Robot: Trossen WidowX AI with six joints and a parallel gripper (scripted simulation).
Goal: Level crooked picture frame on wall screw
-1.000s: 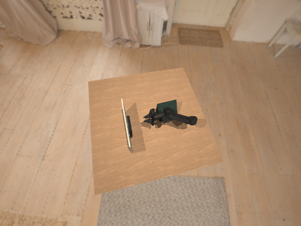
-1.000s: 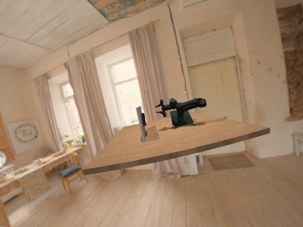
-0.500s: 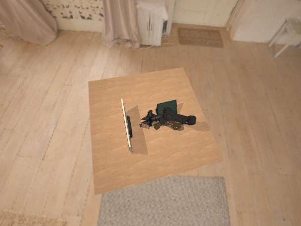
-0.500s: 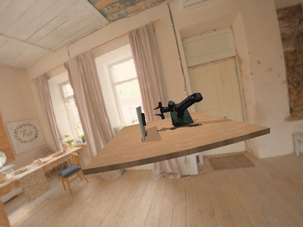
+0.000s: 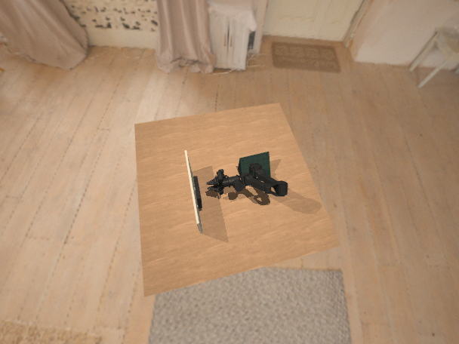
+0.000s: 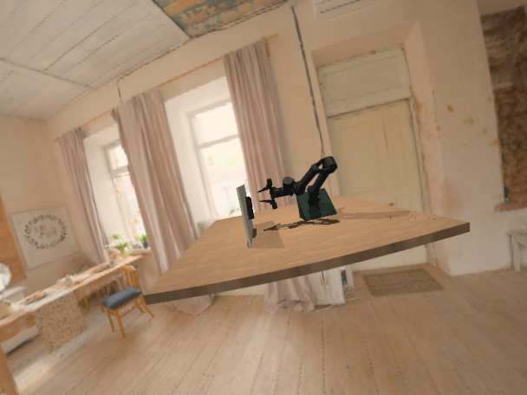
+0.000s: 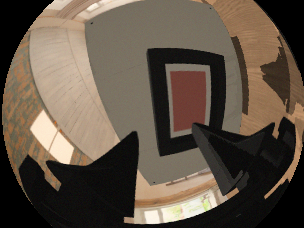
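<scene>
The picture frame (image 5: 198, 193) (image 6: 249, 208) (image 7: 157, 100) has a black border, a pale inner mat and a red centre. It hangs on the grey upright panel (image 5: 191, 177) (image 6: 244, 218) (image 7: 117, 60). In the wrist view its edges look slightly turned against the panel's edges, but the lens bends lines, so the exact tilt cannot be told. The screw and notched strip are hidden. My gripper (image 5: 207, 186) (image 6: 259, 196) (image 7: 165, 131) is open and empty, a short gap in front of the frame, with one finger above the other in the exterior view.
A dark green block (image 5: 245, 162) (image 6: 327, 208) stands on the wooden table (image 5: 170, 256) (image 6: 225, 268) as the arm's base. The panel stands upright on the table. Shadows of the arm and the panel fall on the table top.
</scene>
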